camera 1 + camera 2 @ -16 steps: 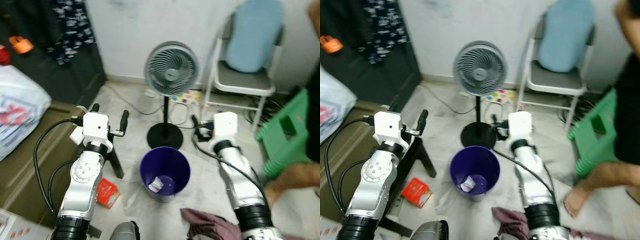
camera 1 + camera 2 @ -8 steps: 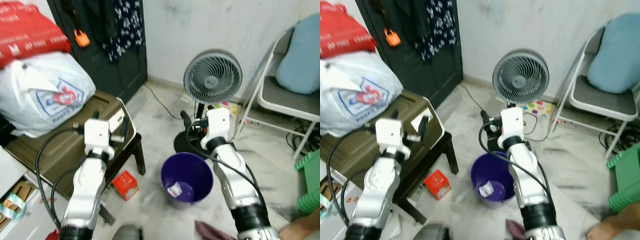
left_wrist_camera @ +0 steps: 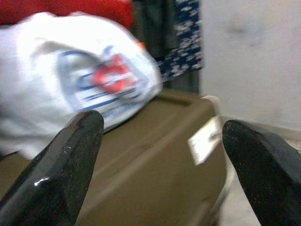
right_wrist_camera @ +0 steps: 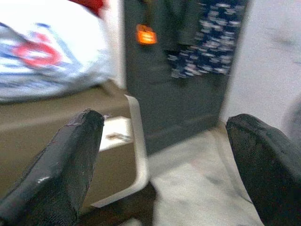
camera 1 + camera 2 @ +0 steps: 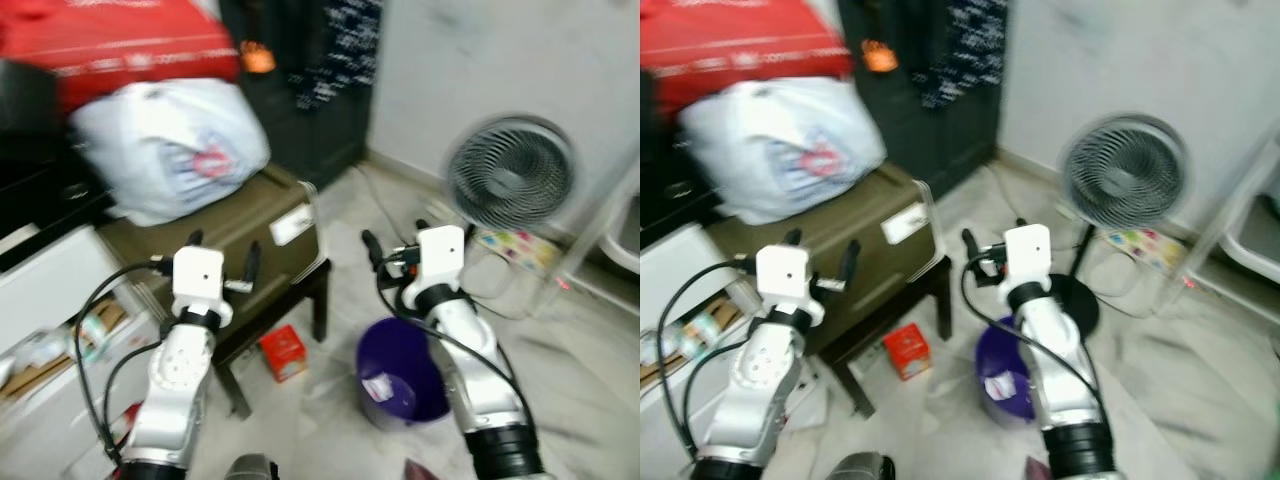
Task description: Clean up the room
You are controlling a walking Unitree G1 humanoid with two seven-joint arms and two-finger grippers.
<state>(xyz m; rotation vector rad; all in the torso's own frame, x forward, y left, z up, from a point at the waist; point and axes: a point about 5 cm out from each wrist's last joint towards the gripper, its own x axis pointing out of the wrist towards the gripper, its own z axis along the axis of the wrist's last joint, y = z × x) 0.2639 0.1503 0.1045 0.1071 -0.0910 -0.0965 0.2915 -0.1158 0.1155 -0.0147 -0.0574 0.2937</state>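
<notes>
I have both arms raised in front of me, elbows bent, forearms angled up. My left tool (image 5: 222, 260) hangs over the olive suitcase (image 5: 230, 225) with its 2 fingers spread apart and nothing between them; my right tool (image 5: 395, 250) sits above the purple bin (image 5: 400, 375), fingers likewise apart and empty. The bin stands on the marble floor (image 5: 570, 370) and holds 1 crumpled white scrap (image 5: 375, 387). A small red box (image 5: 283, 352) lies on the floor beside the dark bench (image 5: 290, 300). A white bag (image 5: 170, 145) rests on the suitcase; its red-and-blue print is too blurred to read.
</notes>
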